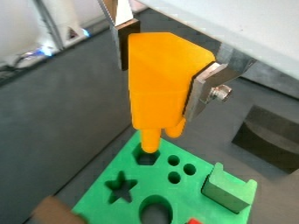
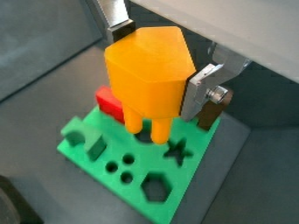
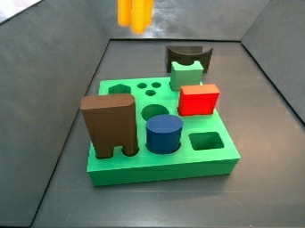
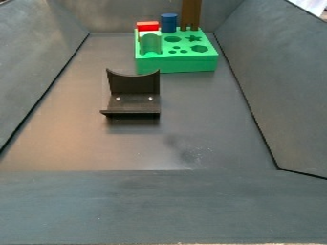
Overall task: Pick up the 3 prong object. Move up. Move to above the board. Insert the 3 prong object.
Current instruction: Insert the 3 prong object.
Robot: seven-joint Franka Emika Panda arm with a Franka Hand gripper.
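Observation:
My gripper (image 1: 162,74) is shut on the 3 prong object (image 1: 158,98), an orange-yellow block with short pegs underneath. Both wrist views show it between the silver fingers (image 2: 197,94), pegs pointing down. It hangs above the bright green board (image 1: 146,179), and its pegs (image 2: 149,131) stand clear of the board (image 2: 146,150) near the three small round holes (image 2: 114,164). In a side view the object (image 3: 135,13) shows at the top edge, high over the board (image 3: 167,165); the gripper itself is out of frame there. In a side view the board (image 4: 179,65) lies at the far end.
On the board stand a tall brown block (image 3: 107,125), a blue cylinder (image 3: 165,134), a red cube (image 3: 198,98) and a pale green notched piece (image 3: 185,74). The dark fixture (image 4: 130,94) stands on the grey floor in front of the board. Sloped grey walls enclose the floor.

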